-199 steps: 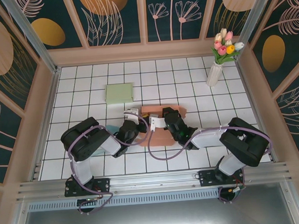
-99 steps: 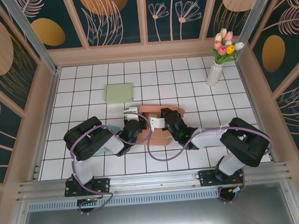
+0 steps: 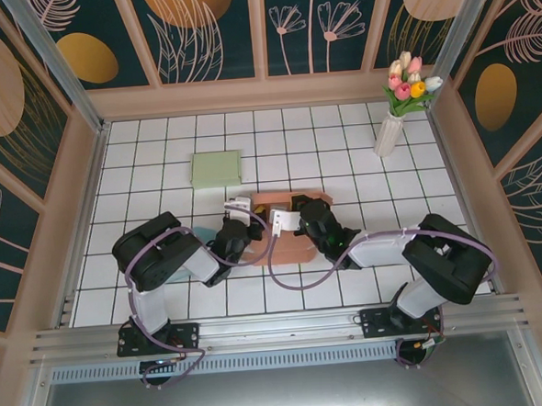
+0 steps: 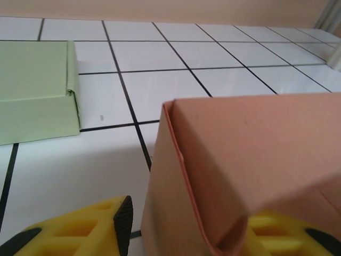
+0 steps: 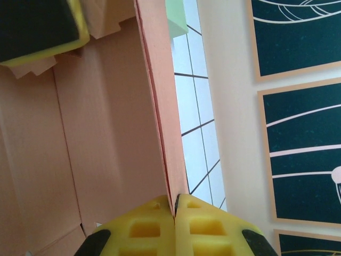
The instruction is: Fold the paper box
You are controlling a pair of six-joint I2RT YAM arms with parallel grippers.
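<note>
The pink paper box (image 3: 289, 231) lies partly folded at the middle of the tiled table. My left gripper (image 3: 245, 225) is at the box's left side, open. In the left wrist view its yellow fingers (image 4: 80, 230) straddle a doubled-over pink wall (image 4: 224, 160), with a gap on the left finger's side. My right gripper (image 3: 304, 221) is over the box's right half, shut on an upright wall of the paper box (image 5: 160, 106); its fingertips (image 5: 175, 213) pinch the wall's edge. The left gripper's finger (image 5: 37, 24) shows inside the box.
A folded green box (image 3: 215, 168) rests on the tiles behind and left of the pink one, close to the left gripper (image 4: 34, 90). A white vase of tulips (image 3: 391, 131) stands at the back right. Wooden walls enclose the table.
The box's right side has drawn inward and its walls stand more upright. The left gripper is still at the box's left wall. The right gripper holds its pinch.
</note>
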